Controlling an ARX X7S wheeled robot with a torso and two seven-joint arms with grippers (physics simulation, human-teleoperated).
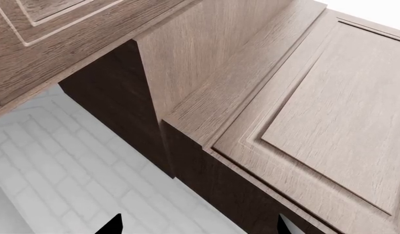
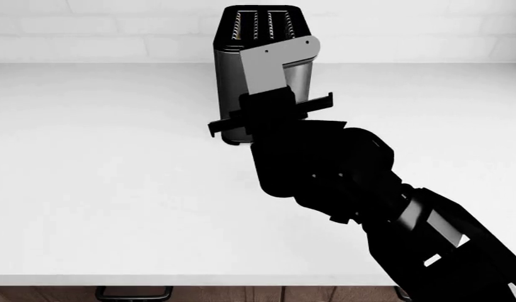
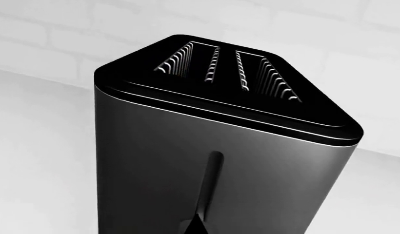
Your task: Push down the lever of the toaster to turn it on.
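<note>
Count: one tall brushed-steel toaster [image 2: 233,82] with two black top slots, one white countertop [image 2: 99,176], one black robot arm [image 2: 342,176], two wooden cabinet doors [image 1: 343,112].

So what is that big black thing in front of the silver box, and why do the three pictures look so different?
The black thing is a robot's right arm. The robot has three cameras. One sits on its head and looks down over a white counter. There you see the arm reaching toward the toaster, the tall silver box with a black slotted top.

Another camera rides on that right arm, so it sees the toaster from very close: the bread slots and a thin dark slot running down its front.

The third camera is on the left arm, which points elsewhere. It sees only wooden cupboards and a white brick wall.

Nothing else lies on the counter, and nothing looks held. I cannot tell whether the jaws are open or shut.
</note>
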